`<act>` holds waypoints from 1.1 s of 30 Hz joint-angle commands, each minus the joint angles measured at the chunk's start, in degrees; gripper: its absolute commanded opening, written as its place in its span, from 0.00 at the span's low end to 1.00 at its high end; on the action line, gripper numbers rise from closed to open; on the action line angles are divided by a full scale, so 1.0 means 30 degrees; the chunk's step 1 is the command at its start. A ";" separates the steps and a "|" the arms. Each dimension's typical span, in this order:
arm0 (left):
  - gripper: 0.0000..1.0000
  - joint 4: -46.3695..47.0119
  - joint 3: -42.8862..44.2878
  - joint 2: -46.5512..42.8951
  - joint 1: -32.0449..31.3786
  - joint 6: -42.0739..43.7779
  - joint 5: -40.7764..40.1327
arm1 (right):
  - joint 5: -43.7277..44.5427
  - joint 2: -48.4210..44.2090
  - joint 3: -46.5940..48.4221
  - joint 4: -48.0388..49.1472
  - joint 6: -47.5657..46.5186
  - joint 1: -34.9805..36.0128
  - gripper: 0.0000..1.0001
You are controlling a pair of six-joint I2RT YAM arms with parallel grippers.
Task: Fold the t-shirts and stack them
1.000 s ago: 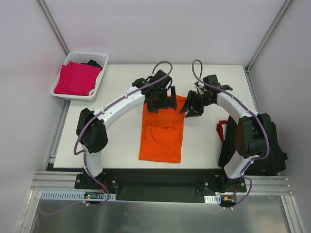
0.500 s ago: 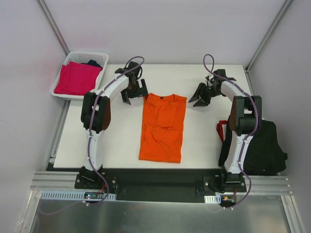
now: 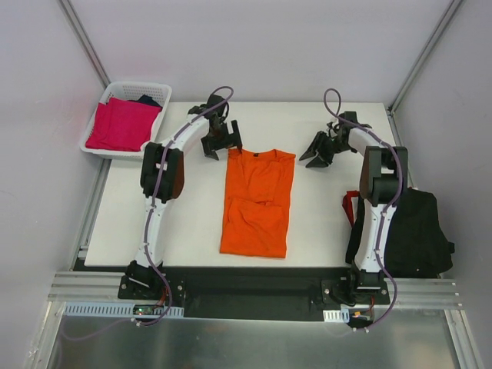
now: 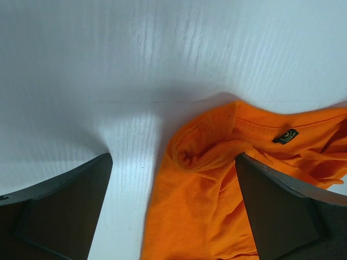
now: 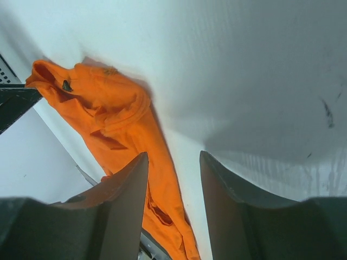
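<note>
The orange t-shirt [image 3: 257, 201] lies folded into a long strip on the middle of the white table [image 3: 192, 223], collar at the far end. My left gripper [image 3: 221, 144] is open and empty, just left of the collar corner; the left wrist view shows that corner [image 4: 217, 179] between the spread fingers [image 4: 59, 200]. My right gripper [image 3: 315, 151] is open and empty, just right of the shirt's far right corner [image 5: 116, 116]. A magenta-pink shirt [image 3: 121, 124] lies in the basket with a black one [image 3: 150, 100] behind it. Black shirts with red trim [image 3: 403, 231] hang off the table's right side.
The white lattice basket [image 3: 157, 127] stands on the table's far left corner. Grey booth walls and metal posts enclose the table on three sides. Both arm bases sit on the rail at the near edge.
Both grippers let go of the orange shirt's far end and drew apart, left to the left and right to the right. In the last half second the left gripper moved back right, close to the collar.
</note>
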 commanded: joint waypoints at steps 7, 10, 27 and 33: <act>0.99 0.1079 0.1663 0.1642 0.0102 -0.1592 0.1931 | -0.1723 0.1350 0.0410 0.2133 0.1619 -0.0082 0.44; 0.98 0.1431 0.1868 0.1936 0.0102 -0.2266 0.2370 | -0.2016 0.1614 0.0350 0.2633 0.1825 0.0064 0.43; 0.85 0.2897 0.0316 0.1673 -0.0191 -0.3705 0.3894 | -0.3716 0.2640 -0.0030 0.4216 0.2762 0.1060 0.38; 0.29 0.2926 0.0024 0.1556 -0.0191 -0.3617 0.3865 | -0.3716 0.2552 -0.0031 0.4247 0.2879 0.1090 0.33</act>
